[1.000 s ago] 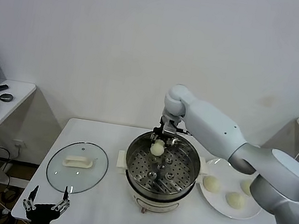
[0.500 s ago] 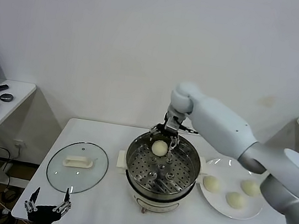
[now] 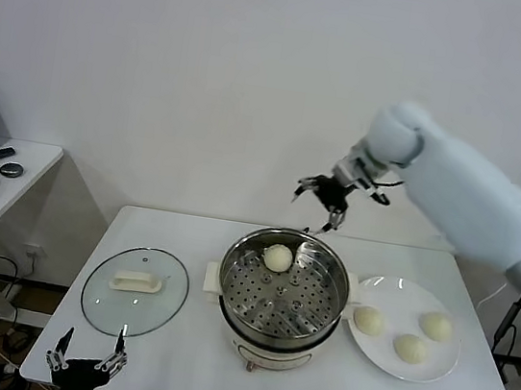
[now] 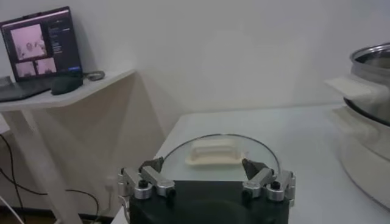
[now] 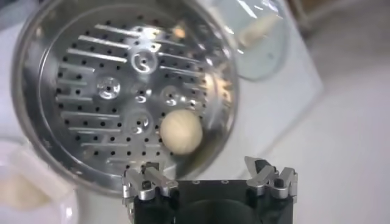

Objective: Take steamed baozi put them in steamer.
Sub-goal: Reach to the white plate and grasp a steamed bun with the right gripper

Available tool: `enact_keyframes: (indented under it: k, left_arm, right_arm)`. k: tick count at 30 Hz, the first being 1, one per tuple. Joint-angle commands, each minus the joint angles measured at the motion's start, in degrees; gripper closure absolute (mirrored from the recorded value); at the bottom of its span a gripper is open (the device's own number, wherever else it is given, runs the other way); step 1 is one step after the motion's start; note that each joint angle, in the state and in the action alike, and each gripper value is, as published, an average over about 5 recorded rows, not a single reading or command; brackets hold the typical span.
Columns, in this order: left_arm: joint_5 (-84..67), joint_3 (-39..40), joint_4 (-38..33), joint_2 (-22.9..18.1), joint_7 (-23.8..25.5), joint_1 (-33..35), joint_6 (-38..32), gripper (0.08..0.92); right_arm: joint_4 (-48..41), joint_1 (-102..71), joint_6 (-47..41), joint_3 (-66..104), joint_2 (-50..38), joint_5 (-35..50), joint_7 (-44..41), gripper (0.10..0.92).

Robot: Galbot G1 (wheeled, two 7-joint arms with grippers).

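One baozi (image 3: 278,257) lies on the perforated tray at the back of the steel steamer (image 3: 278,328); it also shows in the right wrist view (image 5: 181,131), inside the steamer (image 5: 73,36). Three baozi (image 3: 368,319) (image 3: 409,347) (image 3: 435,325) lie on the white plate (image 3: 370,351) to the steamer's right. My right gripper (image 3: 328,197) is open and empty, raised above the steamer's back right rim; in its own view its fingers (image 5: 208,175) stand wide apart. My left gripper (image 3: 83,360) is open and empty, parked low off the table's front left edge.
The round glass lid (image 3: 134,290) with a cream handle lies flat on the table left of the steamer, also seen in the left wrist view (image 4: 214,151). A side desk (image 3: 10,181) with a mouse stands at far left.
My right gripper let go of the baozi onto the steamer tray, then rose and moved back and to the right, away from the pot. The left arm stayed put.
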Motion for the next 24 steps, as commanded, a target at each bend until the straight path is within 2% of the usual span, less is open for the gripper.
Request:
enact_keyframes:
  k: [1,8,14,24]
  left_arm:
    - [-0.07,0.07,-0.18,0.25,0.13,0.00,0.08,0.177]
    - [-0.12,-0.19,-0.39,0.92,0.16,0.53,0.12,0.177]
    - [-0.10,-0.75,-0.34,1.00,0.10,1.34,0.10,0.177]
    - [0.00,-1.02,0.09,0.82,0.42,1.11,0.47,0.177]
  right_arm:
    - [4.01,0.74,-19.27,0.47,-10.45,5.61,1.00,0.203]
    - [9.04,-11.71,-25.21,5.10,-17.55,0.16,2.85,0.203]
    - [6.15,-23.40,-24.29,10.82,-15.92,-9.91,4.67,0.203]
    - [1.75,-29.10,-18.71,11.90,-11.29,-15.88,1.73,0.203]
